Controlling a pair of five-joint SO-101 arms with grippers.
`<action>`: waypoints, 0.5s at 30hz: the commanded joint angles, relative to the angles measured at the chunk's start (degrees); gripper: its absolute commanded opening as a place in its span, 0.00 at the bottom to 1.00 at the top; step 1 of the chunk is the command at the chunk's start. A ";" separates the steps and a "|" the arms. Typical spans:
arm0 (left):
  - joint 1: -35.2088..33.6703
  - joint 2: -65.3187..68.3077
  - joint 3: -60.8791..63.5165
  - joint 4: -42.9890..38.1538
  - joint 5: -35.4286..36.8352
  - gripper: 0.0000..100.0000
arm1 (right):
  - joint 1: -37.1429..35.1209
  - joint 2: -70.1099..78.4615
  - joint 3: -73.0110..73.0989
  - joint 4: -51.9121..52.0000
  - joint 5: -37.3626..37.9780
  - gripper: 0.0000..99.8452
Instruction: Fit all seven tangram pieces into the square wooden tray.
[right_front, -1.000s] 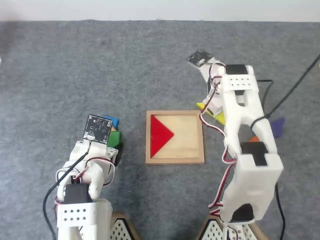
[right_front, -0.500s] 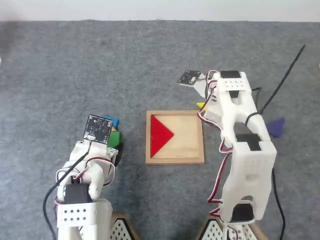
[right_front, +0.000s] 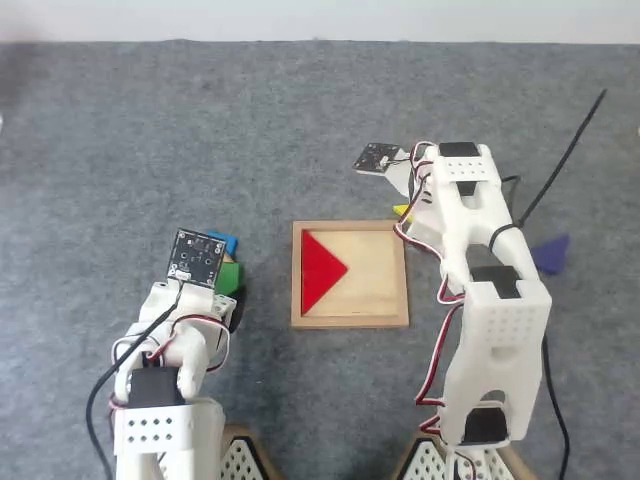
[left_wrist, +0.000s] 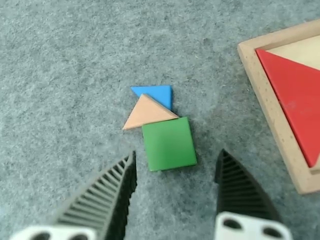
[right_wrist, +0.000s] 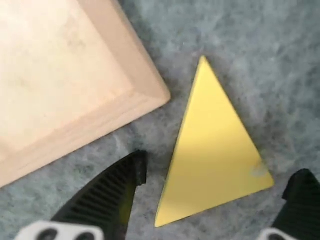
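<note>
Lowered over yellow triangle (right_wrist: 215, 145), right gripper (right_wrist: 217, 172) (jaws apart, as on left gripper (left_wrist: 177, 159))

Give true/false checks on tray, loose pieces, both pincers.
1. The red triangular piece lies inside the square wooden tray. True.
2. The yellow triangular piece sits in the tray. False: it lies on the grey carpet, just outside a tray corner.
3. The left pincer is shut on the green square piece. False: it is open, and the square lies loose on the carpet.
4. The right pincer is open, with a finger on either side of the yellow piece. True.
</note>
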 joint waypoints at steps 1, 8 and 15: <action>0.18 0.18 -0.48 -1.23 0.62 0.25 | -0.31 0.48 -2.02 -1.19 0.44 0.42; 0.18 0.18 -0.48 -1.23 0.62 0.25 | -0.48 0.48 -2.02 -1.19 0.44 0.28; 0.18 0.18 -0.48 -1.23 0.62 0.25 | -0.48 0.48 -2.02 -1.10 0.44 0.15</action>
